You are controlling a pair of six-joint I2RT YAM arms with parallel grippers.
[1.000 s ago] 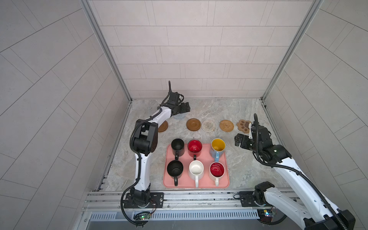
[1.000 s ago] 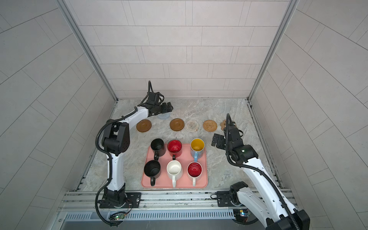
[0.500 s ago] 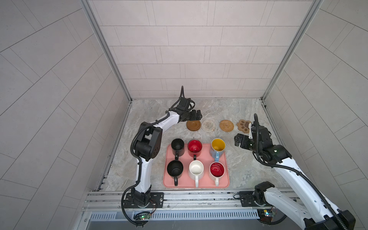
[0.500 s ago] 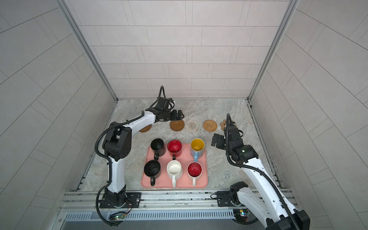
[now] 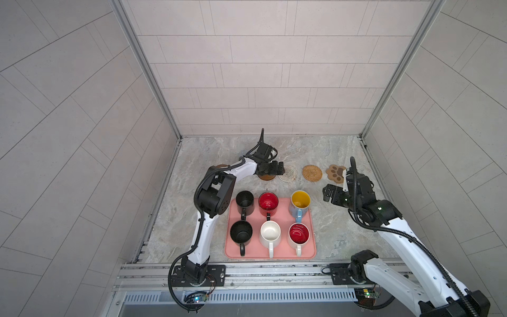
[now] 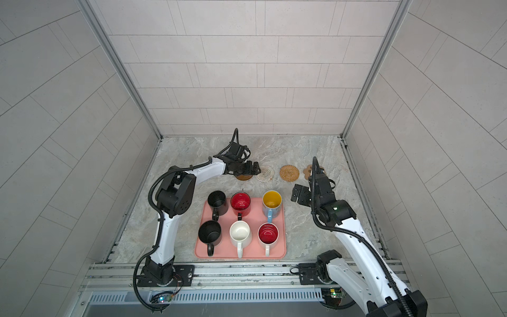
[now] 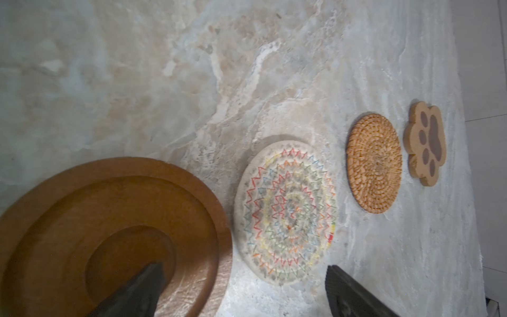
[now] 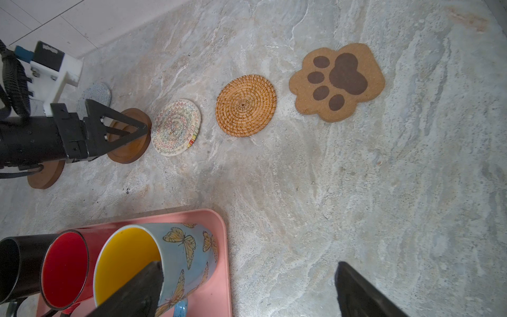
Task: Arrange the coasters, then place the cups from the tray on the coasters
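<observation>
Marble surface (image 5: pixel 208 153) carried everything. Left pincer (image 5: pixel 281 168) was spread wide, empty, low over a brown grooved coaster (image 7: pixel 109 219); contact unclear. Whitish woven coaster (image 5: pixel 288 174), rattan coaster (image 5: pixel 312 173) and paw coaster (image 5: pixel 335 173) continued the row rightward. Second brown coaster (image 8: pixel 45 175) and grey-blue coaster (image 8: pixel 96 93) lay farther left, partly hidden by the arm. Six cups (image 5: pixel 270 233) stood on the pink tray (image 5: pixel 284 253). Right pincer (image 8: pixel 248 269) gaped empty beside the tray.
</observation>
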